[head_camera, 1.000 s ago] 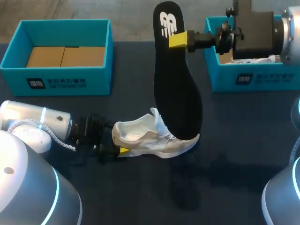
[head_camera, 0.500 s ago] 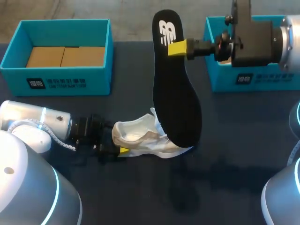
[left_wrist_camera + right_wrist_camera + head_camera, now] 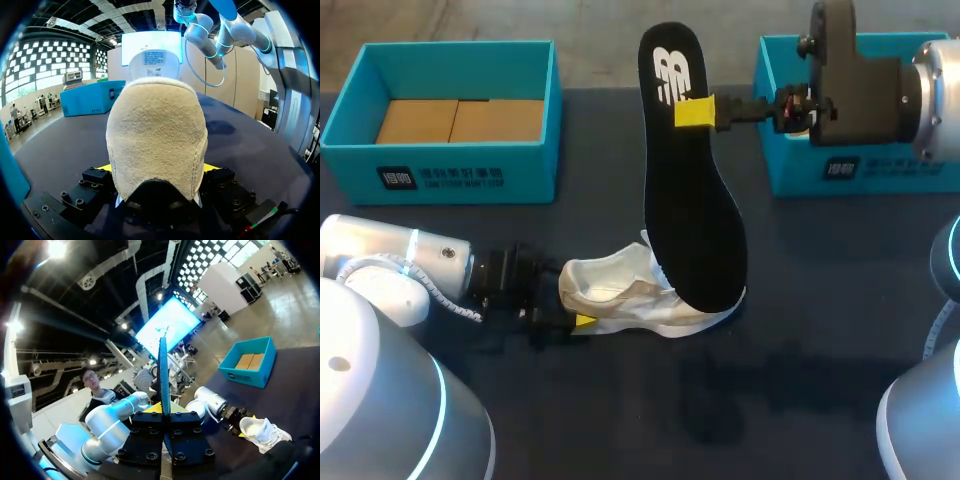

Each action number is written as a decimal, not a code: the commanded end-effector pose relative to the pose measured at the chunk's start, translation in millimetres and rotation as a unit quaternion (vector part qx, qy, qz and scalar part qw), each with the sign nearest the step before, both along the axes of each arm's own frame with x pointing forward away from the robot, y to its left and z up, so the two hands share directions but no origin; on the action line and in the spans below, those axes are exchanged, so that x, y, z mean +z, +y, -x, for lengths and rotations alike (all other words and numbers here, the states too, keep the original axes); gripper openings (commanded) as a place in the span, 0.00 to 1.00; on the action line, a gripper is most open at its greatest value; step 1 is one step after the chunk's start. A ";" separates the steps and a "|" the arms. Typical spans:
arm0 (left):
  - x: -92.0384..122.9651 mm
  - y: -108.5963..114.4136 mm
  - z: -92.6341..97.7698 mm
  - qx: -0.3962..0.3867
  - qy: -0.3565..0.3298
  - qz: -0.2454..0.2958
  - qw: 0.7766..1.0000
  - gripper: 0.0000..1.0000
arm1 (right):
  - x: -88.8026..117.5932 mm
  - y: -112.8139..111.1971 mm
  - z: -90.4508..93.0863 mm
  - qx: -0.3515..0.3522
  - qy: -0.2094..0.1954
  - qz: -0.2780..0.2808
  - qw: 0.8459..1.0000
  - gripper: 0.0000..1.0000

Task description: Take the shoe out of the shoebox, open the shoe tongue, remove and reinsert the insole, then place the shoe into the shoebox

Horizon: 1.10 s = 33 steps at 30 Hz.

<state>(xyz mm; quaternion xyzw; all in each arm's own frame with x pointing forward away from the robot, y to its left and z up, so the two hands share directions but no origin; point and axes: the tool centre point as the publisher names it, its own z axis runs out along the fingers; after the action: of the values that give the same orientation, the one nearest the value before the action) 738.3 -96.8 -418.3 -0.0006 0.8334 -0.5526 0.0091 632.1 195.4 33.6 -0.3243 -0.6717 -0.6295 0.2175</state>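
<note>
So, your R gripper (image 3: pixel 695 112), clamped on the insole (image 3: pixel 688 180) at its heel end, has slid slightly toward the table's (image 3: pixel 820 300) near edge. Insole's fully out, toe over the shoe (image 3: pixel 620 295). L gripper (image 3: pixel 156 170) pinches the shoe's heel near the table's middle, so reinsert's prob. next.

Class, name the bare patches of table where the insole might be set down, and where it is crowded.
Free: the tabletop in front of the shoe, and the stretch between shoe and right box. Crowded: the middle, where the insole hangs over the shoe in the left tool.
</note>
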 end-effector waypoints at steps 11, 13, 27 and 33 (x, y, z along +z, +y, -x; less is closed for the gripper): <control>-1.5 1.8 -0.4 -0.001 0.000 -0.001 1.000 0.00 | -0.3 2.6 0.9 -0.008 -0.006 -0.005 1.000 0.00; -1.5 1.8 -0.4 -0.001 0.000 -0.001 1.000 0.00 | -0.3 2.6 0.9 -0.008 -0.006 -0.005 1.000 0.00; -1.5 1.8 -0.4 -0.001 0.000 -0.001 1.000 0.00 | -0.3 2.6 0.9 -0.008 -0.006 -0.005 1.000 0.00; -1.5 1.8 -0.4 -0.001 0.000 -0.001 1.000 0.00 | -0.3 2.6 0.9 -0.008 -0.006 -0.005 1.000 0.00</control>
<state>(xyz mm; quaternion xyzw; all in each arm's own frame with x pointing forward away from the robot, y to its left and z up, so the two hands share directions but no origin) 738.3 -96.8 -418.3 -0.0006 0.8334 -0.5526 0.0091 630.8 195.6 34.2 -0.3250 -0.6677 -0.6359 0.2102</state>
